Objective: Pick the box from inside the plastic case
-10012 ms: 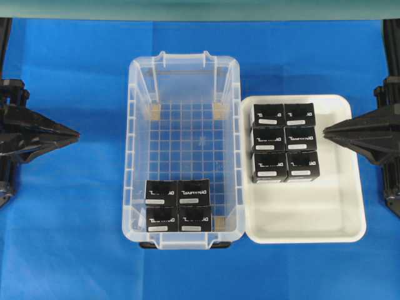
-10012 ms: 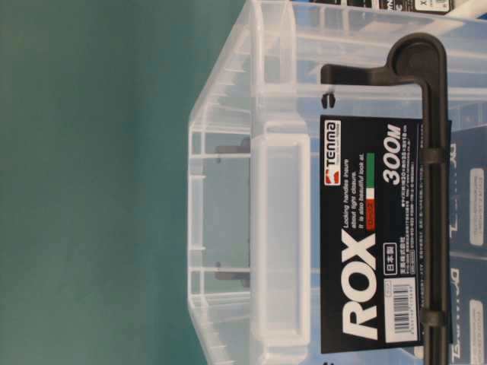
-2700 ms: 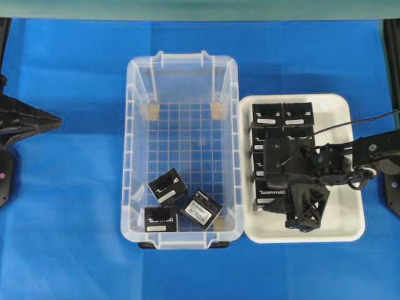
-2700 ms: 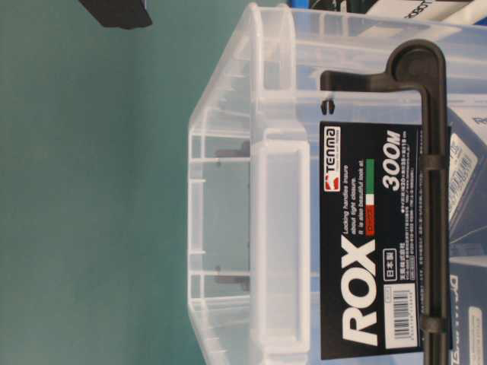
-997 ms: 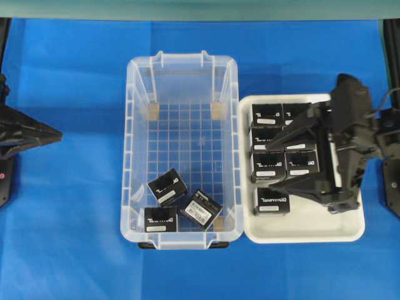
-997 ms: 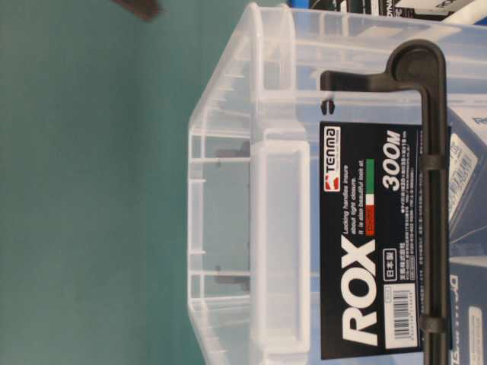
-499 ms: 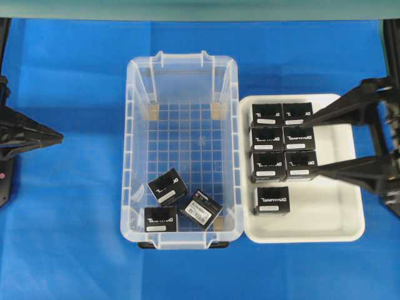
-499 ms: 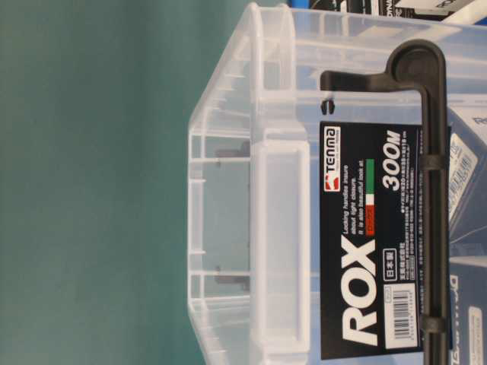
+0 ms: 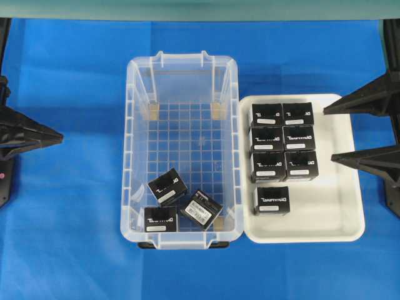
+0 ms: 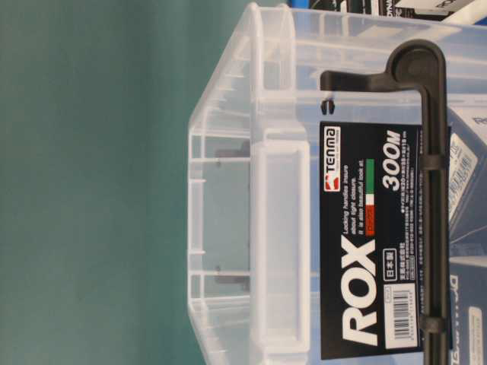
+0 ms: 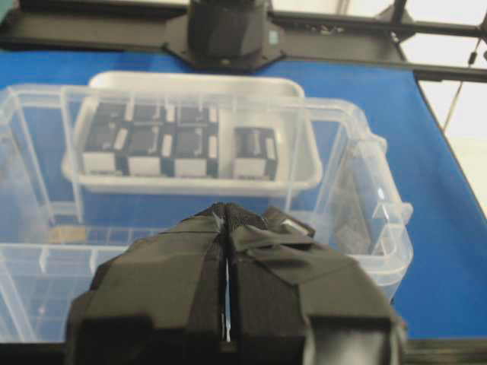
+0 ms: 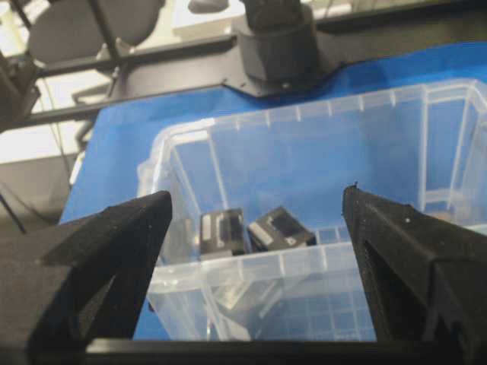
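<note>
Boxes remain — three (image 9: 169, 185) lie loose in the plastic case (image 9: 132, 125), seven sit in the white tray (image 9: 350, 212). Right pincer (image 9: 340, 132) gapes wide, empty; left pincer (image 9: 57, 135) is pressed closed — more picking likely.

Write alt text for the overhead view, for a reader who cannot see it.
A clear plastic case on a blue cloth holds three black boxes near its front end. Beside it, a white tray holds seven more. The right gripper stands open at the tray's edge; the left gripper stays back, shut.
</note>
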You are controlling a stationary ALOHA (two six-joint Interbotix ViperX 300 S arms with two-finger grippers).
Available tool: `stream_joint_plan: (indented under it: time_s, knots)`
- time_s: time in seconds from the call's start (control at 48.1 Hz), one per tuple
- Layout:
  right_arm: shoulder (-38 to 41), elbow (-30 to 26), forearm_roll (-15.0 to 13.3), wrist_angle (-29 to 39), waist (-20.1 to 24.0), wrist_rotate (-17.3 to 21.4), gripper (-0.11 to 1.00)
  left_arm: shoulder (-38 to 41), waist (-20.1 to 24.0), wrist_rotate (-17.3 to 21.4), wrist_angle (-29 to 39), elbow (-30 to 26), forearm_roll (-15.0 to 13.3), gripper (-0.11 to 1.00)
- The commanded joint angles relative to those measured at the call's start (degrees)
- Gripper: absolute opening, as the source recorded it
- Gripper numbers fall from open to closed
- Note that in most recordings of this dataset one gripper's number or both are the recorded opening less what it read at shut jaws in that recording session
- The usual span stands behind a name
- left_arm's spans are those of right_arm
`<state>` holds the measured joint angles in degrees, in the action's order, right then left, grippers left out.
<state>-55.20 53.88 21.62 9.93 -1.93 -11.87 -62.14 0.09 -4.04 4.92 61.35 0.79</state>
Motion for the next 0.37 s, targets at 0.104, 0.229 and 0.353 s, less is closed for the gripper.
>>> stream_joint_plan:
  time_s: [0.104, 0.229, 0.353]
  knots:
    - [-0.97, 1.23, -0.09, -0.18, -0.09, 0.09, 0.93, 0.53, -0.09, -0.09, -0.26, -1.32, 0.18, -0.04]
    - [-2.11, 2.02, -0.09, -0.09, -0.09, 0.09, 0.93, 0.53, -0.09, 0.0, -0.26, -1.23, 0.18, -0.04]
    - [-3.25, 3.25, -0.09, -0.09, -0.09, 0.18, 0.93, 0.35, -0.09, 0.0, 0.79, -1.23, 0.18, -0.04]
